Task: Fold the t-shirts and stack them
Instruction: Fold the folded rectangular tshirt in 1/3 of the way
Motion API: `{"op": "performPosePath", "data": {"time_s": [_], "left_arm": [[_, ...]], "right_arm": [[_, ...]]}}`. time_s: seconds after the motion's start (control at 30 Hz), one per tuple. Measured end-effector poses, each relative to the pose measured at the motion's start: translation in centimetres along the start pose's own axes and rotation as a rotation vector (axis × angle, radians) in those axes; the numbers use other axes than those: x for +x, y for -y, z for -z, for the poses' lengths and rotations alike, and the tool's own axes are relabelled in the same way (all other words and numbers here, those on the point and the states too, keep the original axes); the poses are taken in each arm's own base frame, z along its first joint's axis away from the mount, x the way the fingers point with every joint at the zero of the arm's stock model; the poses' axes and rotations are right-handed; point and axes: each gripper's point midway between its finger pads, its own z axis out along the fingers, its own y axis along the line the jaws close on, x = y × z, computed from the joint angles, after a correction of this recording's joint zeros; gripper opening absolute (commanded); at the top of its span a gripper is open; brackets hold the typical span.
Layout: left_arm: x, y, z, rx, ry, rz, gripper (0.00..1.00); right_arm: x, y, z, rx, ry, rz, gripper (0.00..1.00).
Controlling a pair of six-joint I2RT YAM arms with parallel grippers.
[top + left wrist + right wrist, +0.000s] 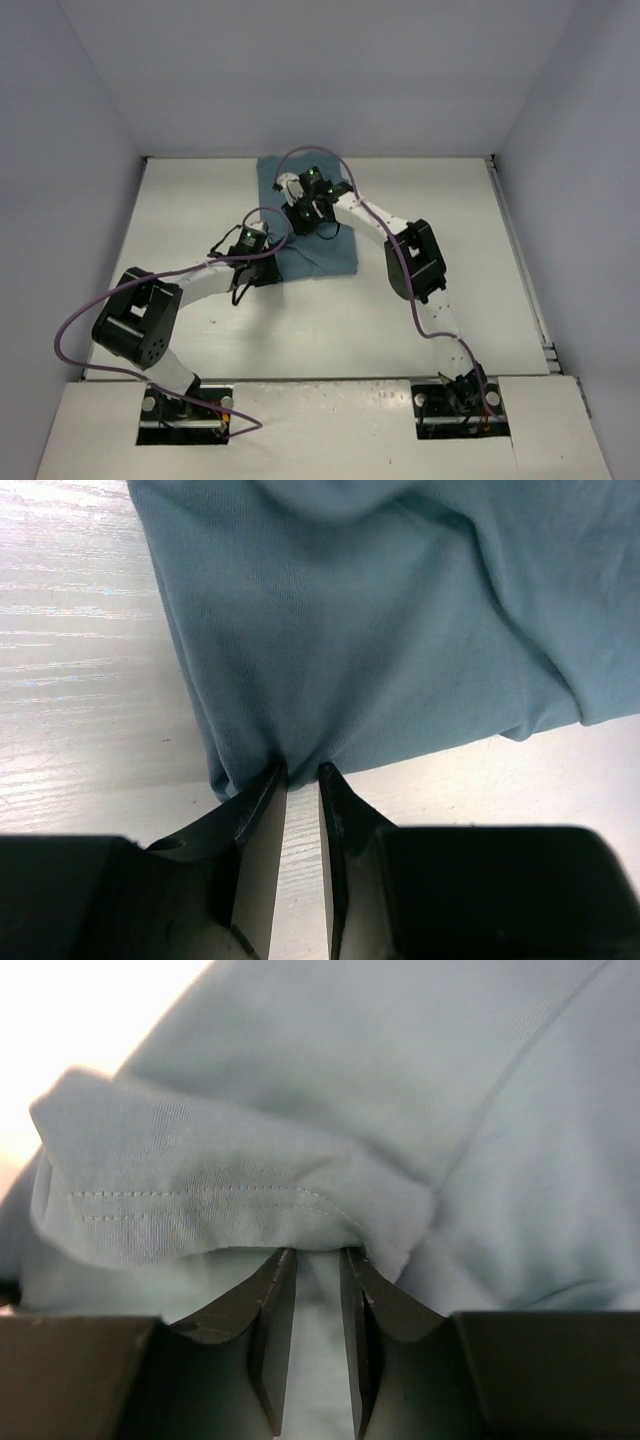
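You find the teal t-shirt (pixel 325 255) lying folded on the table (pixel 450 300), centre, toward the far edge. Left gripper (pixel 300 770): fingers nearly together, tips at the shirt's edge beside a corner, cloth puckered there; grasp cannot be confirmed. Right gripper (pixel 316 1253): narrow gap, hemmed fold draped over the tips; grasp undetermined.

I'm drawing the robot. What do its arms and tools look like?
The left arm and right arm are white with chunky black joints. A purple cable loops along each, with a green light near the wrist. The left tool and right tool have black fingers.
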Motion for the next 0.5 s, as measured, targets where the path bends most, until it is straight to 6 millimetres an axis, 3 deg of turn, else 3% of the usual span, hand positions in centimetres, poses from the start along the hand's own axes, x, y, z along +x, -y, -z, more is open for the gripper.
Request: {"op": "performPosePath", "data": {"time_s": [0.27, 0.37, 0.5], "left_arm": [[0.1, 0.0, 0.1, 0.01, 0.016, 0.012, 0.17], [0.2, -0.1, 0.3, 0.009, 0.014, 0.013, 0.17], [0.6, -0.4, 0.7, -0.005, -0.004, 0.012, 0.17]], "right_arm": [[-5.6, 6.1, 1.7, 0.141, 0.154, -0.038, 0.25], [-6.2, 8.8, 2.5, 0.207, 0.179, -0.079, 0.26], [-5.8, 10.7, 3.6, 0.241, 0.185, -0.123, 0.28]]}}
